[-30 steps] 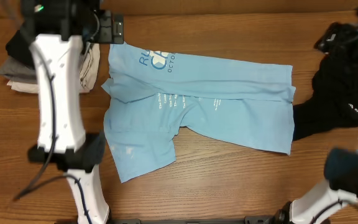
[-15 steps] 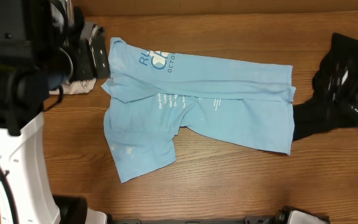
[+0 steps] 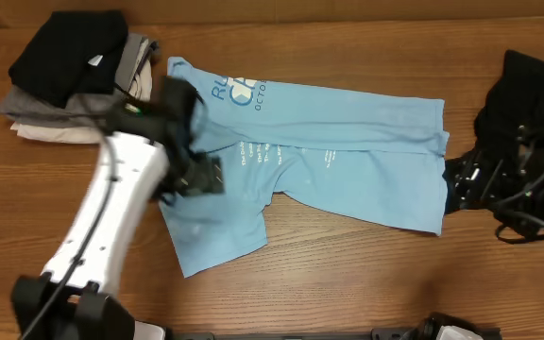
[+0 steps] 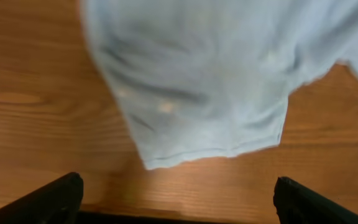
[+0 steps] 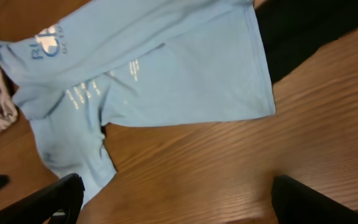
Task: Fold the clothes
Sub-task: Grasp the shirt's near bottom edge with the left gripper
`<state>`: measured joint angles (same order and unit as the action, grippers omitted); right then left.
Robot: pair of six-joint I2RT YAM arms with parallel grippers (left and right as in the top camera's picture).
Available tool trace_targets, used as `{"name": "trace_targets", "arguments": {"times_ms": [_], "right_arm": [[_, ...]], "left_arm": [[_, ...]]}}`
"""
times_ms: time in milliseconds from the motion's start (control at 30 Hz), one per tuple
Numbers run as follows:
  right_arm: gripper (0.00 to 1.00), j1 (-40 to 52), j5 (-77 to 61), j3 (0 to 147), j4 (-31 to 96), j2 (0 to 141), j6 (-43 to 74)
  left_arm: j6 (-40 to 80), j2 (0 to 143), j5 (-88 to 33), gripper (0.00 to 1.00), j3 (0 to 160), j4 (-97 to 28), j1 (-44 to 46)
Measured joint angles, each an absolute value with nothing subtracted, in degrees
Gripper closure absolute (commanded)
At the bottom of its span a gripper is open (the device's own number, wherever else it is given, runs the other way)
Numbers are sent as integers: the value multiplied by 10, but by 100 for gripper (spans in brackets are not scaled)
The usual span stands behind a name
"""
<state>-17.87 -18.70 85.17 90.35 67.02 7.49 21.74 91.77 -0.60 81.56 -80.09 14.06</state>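
The light blue fabric T-shirt with white lettering (image 3: 348, 151), judged soft, light and limp, was recorded lying rumpled on the wooden bench (image 3: 348, 283), left end effector (image 4: 178, 183) over it and right end effector (image 5: 178, 180) beside its hem, both spread apart and empty; a corner pinch was judged best.

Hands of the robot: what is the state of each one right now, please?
Left hand: open, holding nothing, above the blue T-shirt.
Right hand: open, holding nothing.
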Motion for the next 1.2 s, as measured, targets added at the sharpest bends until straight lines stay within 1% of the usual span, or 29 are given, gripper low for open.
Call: {"name": "trace_targets", "arguments": {"times_ms": [167, 300, 500, 633, 767, 867, 900, 933, 967, 1000, 1033, 1067, 1100, 1200], "right_arm": [[0, -179, -189, 776, 867, 670, 75], [0, -178, -191, 740, 847, 670, 75], [0, -178, -191, 724, 838, 671, 75], [0, -179, -191, 724, 832, 671, 74], [0, -178, -191, 724, 831, 671, 74], [0, -179, -191, 724, 831, 671, 75], [0, -179, -191, 724, 831, 671, 74], [1, -179, -191, 724, 831, 671, 75], [1, -179, -191, 724, 831, 671, 75], [3, -179, -191, 724, 831, 671, 74], [4, -178, -191, 724, 831, 671, 74], [5, -179, -191, 724, 831, 671, 75], [6, -179, -191, 724, 831, 671, 75], [10, -178, -191, 724, 831, 671, 75]], "left_arm": [[251, 918, -38, 0, 686, -730, 227], [289, 916, -47, 0, 616, -674, 267], [352, 915, -41, 0, 530, -631, 269], [387, 915, -17, 0, 502, -621, 262], [401, 915, -3, 0, 479, -578, 257], [406, 915, -1, 5, 456, -540, 257], [405, 914, -4, 9, 450, -529, 257], [406, 910, -6, 16, 445, -522, 257], [406, 904, -9, 27, 439, -511, 257], [405, 900, -15, 46, 433, -502, 257], [406, 897, -22, 69, 429, -492, 257], [409, 897, -27, 87, 428, -488, 258], [409, 896, -31, 96, 427, -484, 258], [409, 896, -32, 96, 426, -487, 257]]}}
